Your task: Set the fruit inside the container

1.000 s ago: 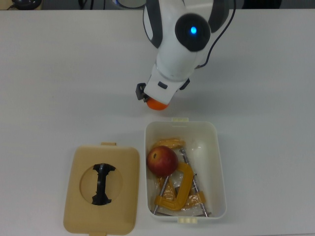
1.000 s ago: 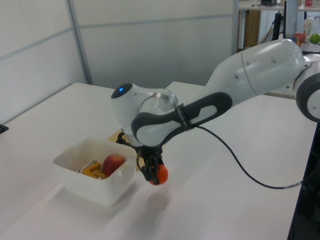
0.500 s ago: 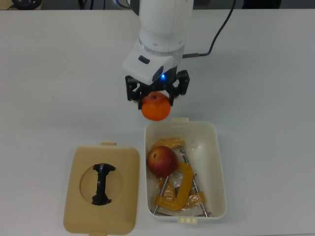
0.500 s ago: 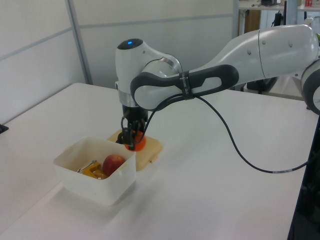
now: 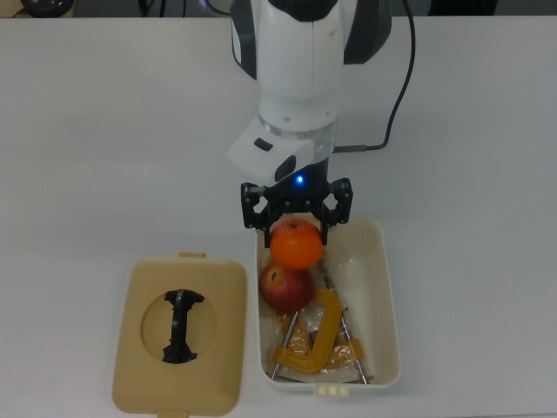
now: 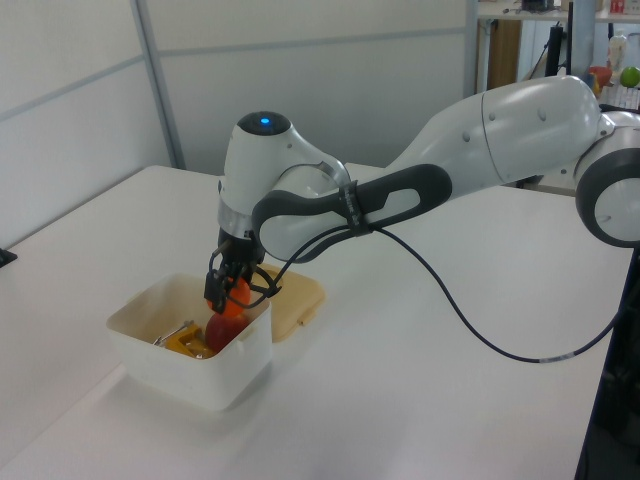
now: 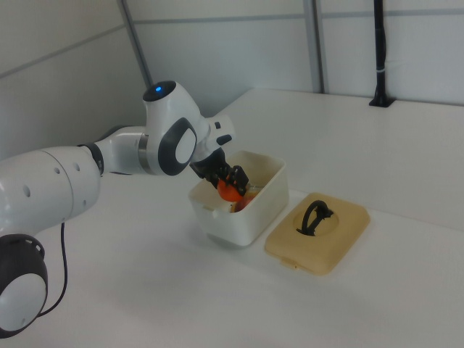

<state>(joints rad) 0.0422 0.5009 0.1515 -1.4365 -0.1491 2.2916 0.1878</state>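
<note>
Apple (image 5: 285,287) partly hidden under orange (image 5: 296,245); C-clamp (image 5: 306,340) screws mostly in view beside fruit; arm's base cut off at top view's upper edge.

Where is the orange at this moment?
In the top view, the orange is held by the gripper over the container, just above the apple.

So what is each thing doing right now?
Gripper: shut on the orange, over the tub.
Orange: held above the apple.
Apple: lying in the tub.
Tub: open, lid off.
Lid: flat on the table beside the tub.
Clamps: lying in the tub.
</note>
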